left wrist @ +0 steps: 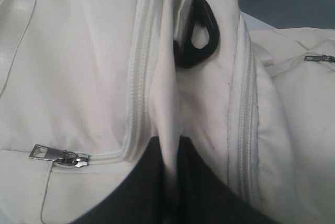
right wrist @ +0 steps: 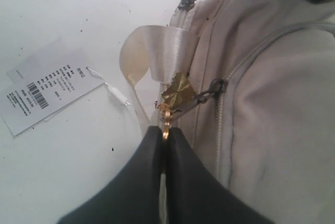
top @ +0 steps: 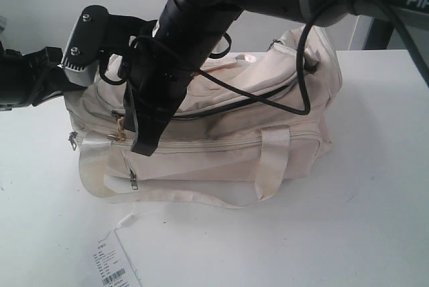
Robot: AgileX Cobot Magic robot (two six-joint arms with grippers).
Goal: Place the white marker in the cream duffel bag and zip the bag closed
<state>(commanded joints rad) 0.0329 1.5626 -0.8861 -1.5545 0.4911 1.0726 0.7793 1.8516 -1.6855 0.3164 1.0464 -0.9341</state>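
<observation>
The cream duffel bag (top: 221, 133) lies on the white table (top: 375, 186). My right arm reaches across it to its left end. My right gripper (right wrist: 165, 131) (top: 142, 145) is shut on the gold zipper pull (right wrist: 166, 120) (top: 120, 133) of the top zipper. A dark line runs along the top zipper to the right of that gripper. My left gripper (left wrist: 171, 148) (top: 97, 76) is shut on a fold of the bag's cream fabric at the left end, below a black strap ring (left wrist: 198, 34). The white marker is out of view.
A white barcode paper tag (top: 114, 267) (right wrist: 44, 90) lies on the table in front of the bag, tied to it by a string. A silver pocket zipper pull (left wrist: 57, 156) sits beside my left gripper. A black cable (top: 295, 99) hangs from my right arm in front of the bag.
</observation>
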